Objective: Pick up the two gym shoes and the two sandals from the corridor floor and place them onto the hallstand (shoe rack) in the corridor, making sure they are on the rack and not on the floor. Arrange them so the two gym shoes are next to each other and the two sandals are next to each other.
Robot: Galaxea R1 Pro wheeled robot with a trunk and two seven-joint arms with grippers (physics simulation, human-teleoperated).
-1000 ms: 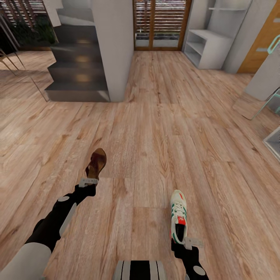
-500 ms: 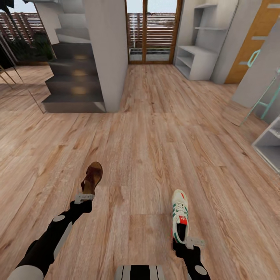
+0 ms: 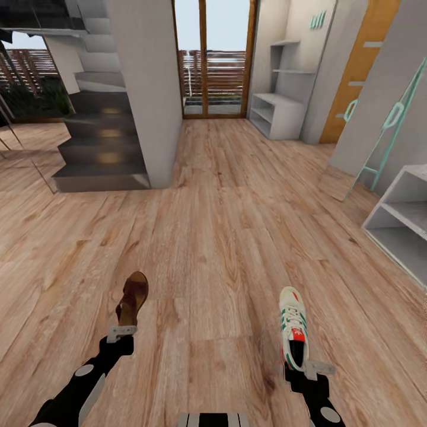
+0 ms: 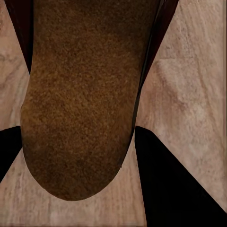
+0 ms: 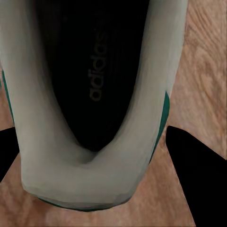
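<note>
My left gripper [image 3: 121,332] is shut on the heel of a brown sandal [image 3: 133,298], whose toe points forward over the wood-plank corridor floor [image 3: 237,225]. In the left wrist view the sandal's heel [image 4: 80,104] sits between the black fingers [image 4: 170,189]. At the other side my right gripper [image 3: 311,369] is shut on the heel of a white gym shoe [image 3: 293,325] with green stripes and a red tongue. Its heel collar [image 5: 85,179] is clamped between the fingers [image 5: 194,161]. The pale grey hallstand [image 3: 276,115] stands far ahead by the glass door, with wall shelves above it.
A grey pillar [image 3: 145,89] and dark stairs [image 3: 98,154] rise at the left. Another pale shelf unit [image 3: 400,222] juts in at the right, beside a leaning mint ladder [image 3: 391,124]. An orange door [image 3: 350,71] is beyond it. Open floor lies between me and the hallstand.
The whole picture has shifted as the camera moved: the far wall and door now show lower down, and the right shelf unit has come further into view. Both grippers still hold their shoes.
</note>
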